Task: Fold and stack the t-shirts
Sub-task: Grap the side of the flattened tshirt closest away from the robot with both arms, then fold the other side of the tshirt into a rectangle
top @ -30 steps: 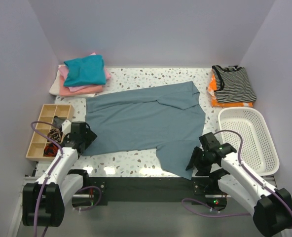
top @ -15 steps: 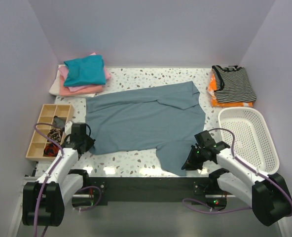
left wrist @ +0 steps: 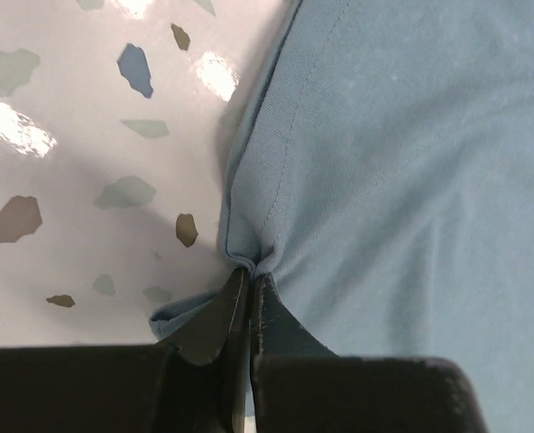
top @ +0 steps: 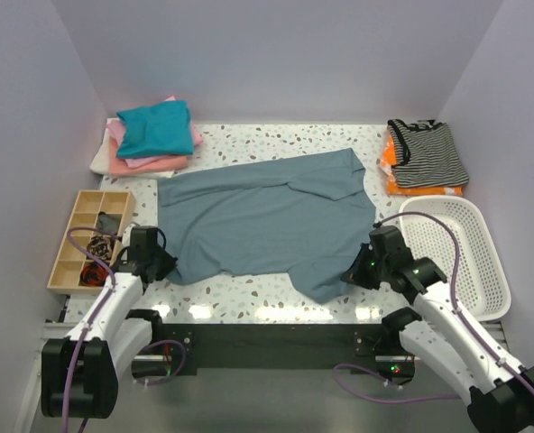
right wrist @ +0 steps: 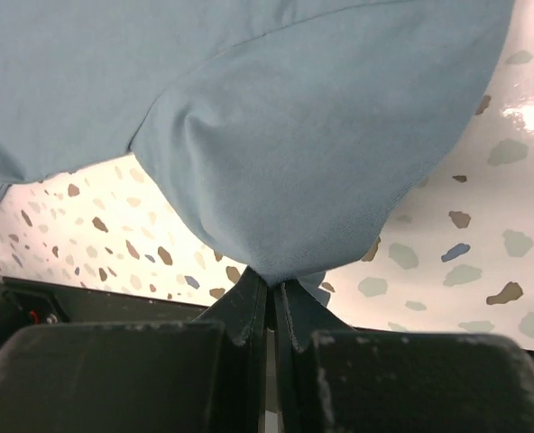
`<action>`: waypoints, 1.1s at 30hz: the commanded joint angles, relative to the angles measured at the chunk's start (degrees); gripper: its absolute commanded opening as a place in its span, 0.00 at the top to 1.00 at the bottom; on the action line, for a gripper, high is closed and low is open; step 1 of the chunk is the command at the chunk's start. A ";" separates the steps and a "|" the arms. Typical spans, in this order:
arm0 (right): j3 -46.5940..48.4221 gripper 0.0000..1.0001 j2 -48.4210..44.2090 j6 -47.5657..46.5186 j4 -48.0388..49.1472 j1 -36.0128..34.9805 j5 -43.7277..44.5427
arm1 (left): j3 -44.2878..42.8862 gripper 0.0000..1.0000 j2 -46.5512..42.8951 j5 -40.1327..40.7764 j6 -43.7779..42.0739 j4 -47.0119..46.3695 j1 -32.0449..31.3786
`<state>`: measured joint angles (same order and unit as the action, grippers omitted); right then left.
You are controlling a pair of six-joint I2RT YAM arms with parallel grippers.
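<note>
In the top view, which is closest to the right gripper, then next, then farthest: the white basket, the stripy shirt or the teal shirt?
From the right gripper:
1. White basket, just to its right.
2. Stripy shirt, back right corner.
3. Teal shirt, back left corner.

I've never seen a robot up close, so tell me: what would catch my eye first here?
A large slate-blue t-shirt lies spread across the middle of the speckled table. Both arms pinch its near edge, the left fingers shut on its left corner and the right fingers on its right one. Beyond it, a teal shirt tops a folded stack at the far left corner, and a white basket stands at the right edge.
</note>
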<state>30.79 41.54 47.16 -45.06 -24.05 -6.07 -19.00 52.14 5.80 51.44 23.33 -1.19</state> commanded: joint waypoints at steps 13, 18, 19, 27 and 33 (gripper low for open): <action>17.29 1.00 19.98 -9.89 7.00 -0.03 11.52 | -12.02 1.00 3.23 0.26 -4.86 8.04 0.05; 18.08 1.00 21.12 -11.12 8.23 0.06 12.21 | -13.77 0.97 1.65 0.70 -4.51 9.80 0.14; 18.17 1.00 21.47 -11.12 8.41 0.06 12.65 | -13.87 0.97 1.82 0.61 -4.33 9.54 0.14; 23.60 1.00 29.73 -13.23 10.78 1.20 16.87 | -17.72 0.97 8.85 0.26 -5.73 6.11 0.31; 28.79 1.00 37.19 -15.95 12.97 4.97 17.49 | -19.57 0.97 13.33 0.44 -7.23 3.22 1.19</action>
<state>54.41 75.61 33.98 -35.44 -21.63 8.51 -35.55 63.66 5.37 46.28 30.24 -0.97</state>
